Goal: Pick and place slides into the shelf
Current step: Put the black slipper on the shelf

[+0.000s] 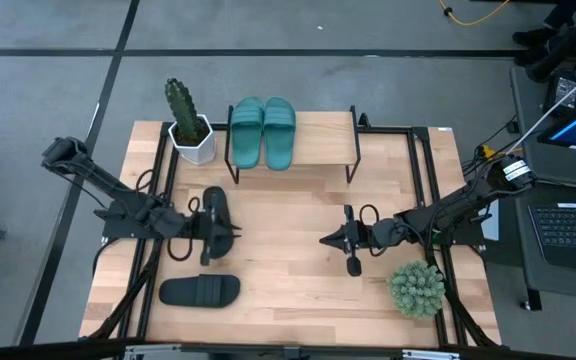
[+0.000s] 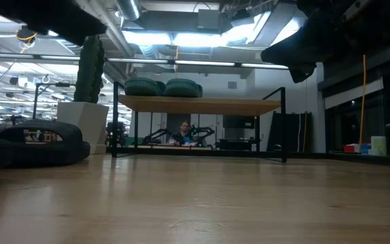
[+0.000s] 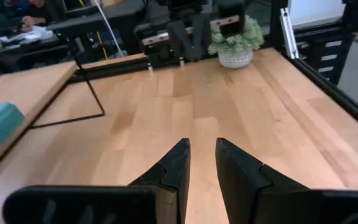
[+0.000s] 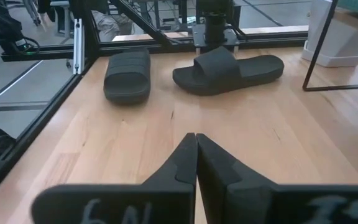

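The shelf (image 1: 318, 150) stands at the far side of the desk (image 1: 288, 290), and it serves as the landmark here. Two teal slides (image 1: 263, 132) lie side by side on the left part of its plank top, touching or nearly touching each other. Just left of the shelf sits a cactus in a white pot (image 1: 189, 128).

In front of the shelf's left end, a black slide (image 1: 215, 222) lies on the desk, and the left pincer (image 1: 215, 226) is over its strap. From above its fingertips show past the slide's right edge, slightly apart, and it is not pinching the slide; the left wrist view shows the fingers (image 3: 173, 171) with a narrow gap between them. The second black slide (image 1: 200, 291) lies farther out from the shelf, near the desk's front left edge, apart from the first.

The right pincer (image 1: 340, 240) sits in front of the shelf's right end, pressed together and holding nothing. A small round green plant (image 1: 416, 288) stands beyond it toward the front right corner.
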{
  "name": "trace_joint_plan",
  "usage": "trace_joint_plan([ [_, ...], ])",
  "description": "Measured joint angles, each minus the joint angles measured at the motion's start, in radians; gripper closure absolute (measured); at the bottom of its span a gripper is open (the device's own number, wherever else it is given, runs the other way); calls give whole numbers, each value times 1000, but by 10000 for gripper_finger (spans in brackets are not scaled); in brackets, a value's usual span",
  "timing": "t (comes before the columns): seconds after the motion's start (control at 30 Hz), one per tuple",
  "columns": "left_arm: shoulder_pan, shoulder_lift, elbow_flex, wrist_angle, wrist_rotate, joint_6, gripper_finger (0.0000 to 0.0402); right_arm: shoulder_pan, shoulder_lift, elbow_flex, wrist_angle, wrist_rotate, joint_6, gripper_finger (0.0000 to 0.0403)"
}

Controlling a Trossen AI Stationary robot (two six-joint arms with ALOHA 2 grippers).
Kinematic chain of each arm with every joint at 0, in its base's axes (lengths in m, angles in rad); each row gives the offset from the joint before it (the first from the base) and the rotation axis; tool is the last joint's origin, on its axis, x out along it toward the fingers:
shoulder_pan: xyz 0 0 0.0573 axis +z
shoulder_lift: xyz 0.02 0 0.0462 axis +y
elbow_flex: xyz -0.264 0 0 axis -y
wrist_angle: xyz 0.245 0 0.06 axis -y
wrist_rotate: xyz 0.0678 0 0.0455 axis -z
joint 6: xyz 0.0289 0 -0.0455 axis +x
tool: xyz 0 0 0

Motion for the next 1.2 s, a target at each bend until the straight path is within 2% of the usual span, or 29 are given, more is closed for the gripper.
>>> trace_joint_plan([
  [0.13, -70, 0, -11, 7, -54, -62, 333, 0, 0, 0, -10, 0, 1, 393],
  [0.4, -182, 0, -11, 8, -63, -105, 333, 0, 0, 0, -11, 0, 2, 393],
  [0.9, -274, 0, -11, 6, -61, -116, 333, 0, 0, 0, -18, 0, 32, 393],
  [1.0, -279, 0, -11, 1, -11, -135, 333, 0, 0, 0, -18, 0, 34, 393],
  [1.13, -279, 0, -11, -2, 119, -159, 333, 0, 0, 0, -26, 0, 58, 393],
  [1.2, -280, 0, -11, -3, 144, -196, 333, 0, 0, 0, -34, 0, 62, 393],
])
